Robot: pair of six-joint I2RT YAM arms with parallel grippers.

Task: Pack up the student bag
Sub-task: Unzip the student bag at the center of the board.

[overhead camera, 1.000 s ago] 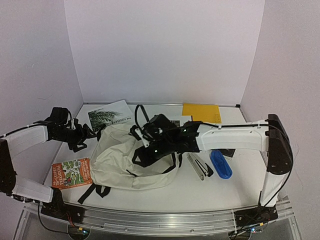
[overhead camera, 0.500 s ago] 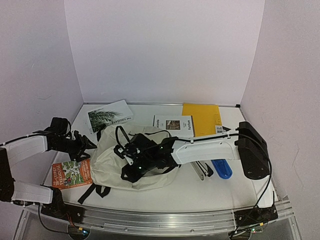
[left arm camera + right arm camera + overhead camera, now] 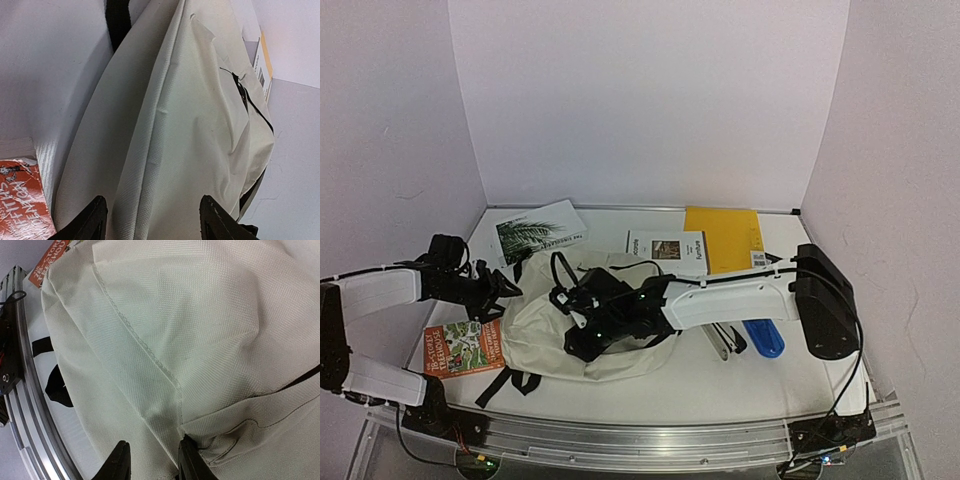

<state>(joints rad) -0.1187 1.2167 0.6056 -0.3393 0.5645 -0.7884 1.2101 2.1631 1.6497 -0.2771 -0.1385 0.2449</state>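
Left to right you have the orange book (image 3: 463, 347) just beside the student bag (image 3: 545, 325) slumped mid-table, left gripper (image 3: 152, 212) wide astride its fabric, right gripper (image 3: 152, 457) narrow at a seam fold, fingertips cut off so grip unclear, its arm overlapping the blue case (image 3: 763, 335).

The cream student bag (image 3: 542, 322) lies slumped and crumpled left of centre on the table (image 3: 720, 385), black straps trailing from its near-left corner.
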